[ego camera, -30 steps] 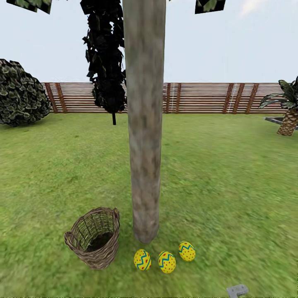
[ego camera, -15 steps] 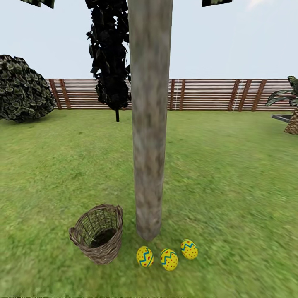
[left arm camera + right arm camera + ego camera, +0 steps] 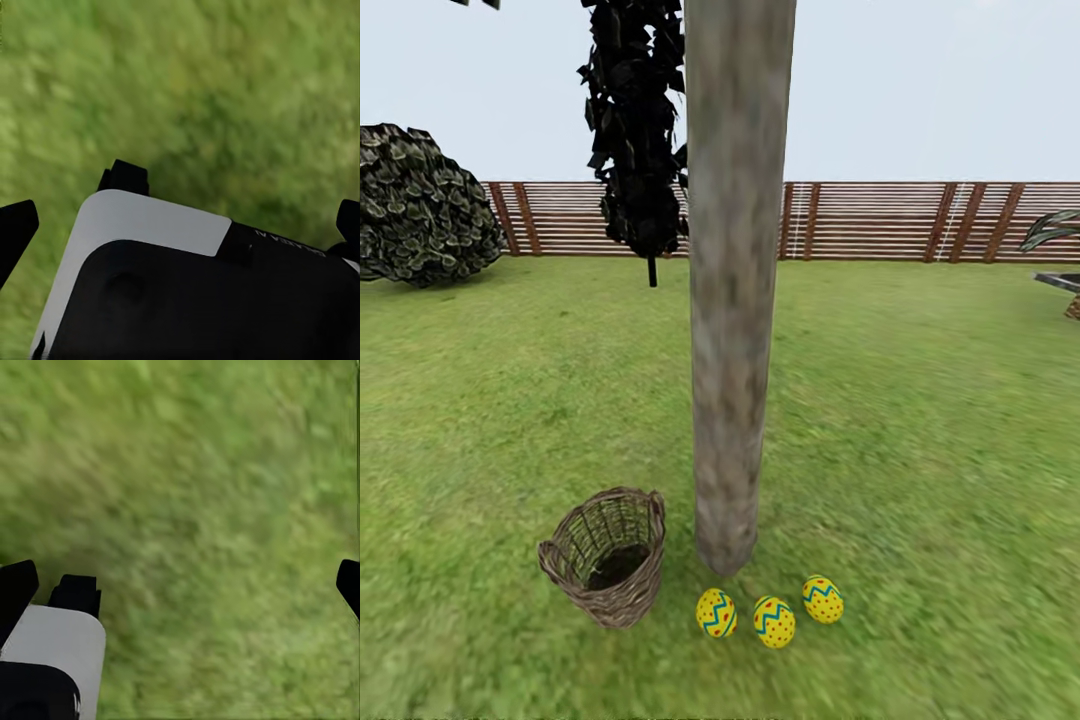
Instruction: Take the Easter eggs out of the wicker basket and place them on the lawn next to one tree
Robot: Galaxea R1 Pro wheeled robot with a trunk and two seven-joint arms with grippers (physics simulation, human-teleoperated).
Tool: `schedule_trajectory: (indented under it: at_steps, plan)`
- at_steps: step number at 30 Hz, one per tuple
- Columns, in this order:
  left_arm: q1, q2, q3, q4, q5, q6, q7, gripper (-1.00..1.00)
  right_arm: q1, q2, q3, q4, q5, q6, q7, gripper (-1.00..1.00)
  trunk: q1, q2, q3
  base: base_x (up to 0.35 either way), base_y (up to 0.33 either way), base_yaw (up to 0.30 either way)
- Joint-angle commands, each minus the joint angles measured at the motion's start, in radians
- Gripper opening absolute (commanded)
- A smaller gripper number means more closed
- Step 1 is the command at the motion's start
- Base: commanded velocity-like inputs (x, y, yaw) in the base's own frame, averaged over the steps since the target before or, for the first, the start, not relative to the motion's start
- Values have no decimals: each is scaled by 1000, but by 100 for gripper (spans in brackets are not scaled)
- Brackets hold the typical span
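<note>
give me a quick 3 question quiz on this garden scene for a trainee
1. True or false: an egg lies inside the basket.
2. How many eggs lie on the lawn by the tree?
3. On which side of the trunk does the basket stand in the head view? A) left B) right C) behind it

Key
1. False. The basket looks empty; the left egg, middle egg and right egg are all on the grass.
2. Three, in a row at the foot of the trunk.
3. A
</note>
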Motion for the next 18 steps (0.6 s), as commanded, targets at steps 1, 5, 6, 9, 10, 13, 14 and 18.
schedule_trajectory:
  at_steps: [1, 5, 6, 9, 10, 13, 14, 18]
  plan:
    - [0, 0, -7, -1, 9, 4, -1, 100, -1, 1, 9, 3, -5, -33, -4, 100, -4, 7, 1, 0, 0, 73]
    - [0, -1, -7, -1, 9, 4, -1, 100, 0, -1, 9, 7, -6, -62, -5, 100, -19, 35, 7, 0, 0, 72]
    - [0, -1, -7, -1, 9, 4, -1, 100, 0, -2, 9, 7, -7, -65, -4, 100, -23, 42, 8, 0, 0, 72]
    - [0, -1, -7, -1, 9, 4, -1, 100, 0, -2, 9, 8, -6, -67, -2, 100, -35, 63, 13, 0, 0, 72]
    - [0, -1, -7, -1, 9, 4, -1, 100, 2, -2, 9, 8, -6, -66, 0, 100, -39, 70, 15, 0, 0, 66]
    - [0, -1, -7, -1, 8, 4, -1, 100, 12, -1, 9, 8, -8, -60, 4, 100, -50, 91, 19, 0, 0, 28]
    - [0, -1, -7, -1, 8, 5, -1, 100, 18, -1, 9, 8, -11, -56, 6, 100, -54, 98, 21, 0, 0, 6]
    - [0, -2, -7, -1, 8, 5, -1, 100, 30, -1, 9, 9, -13, -54, 7, 100, -69, 126, 28, 0, 0, 2]
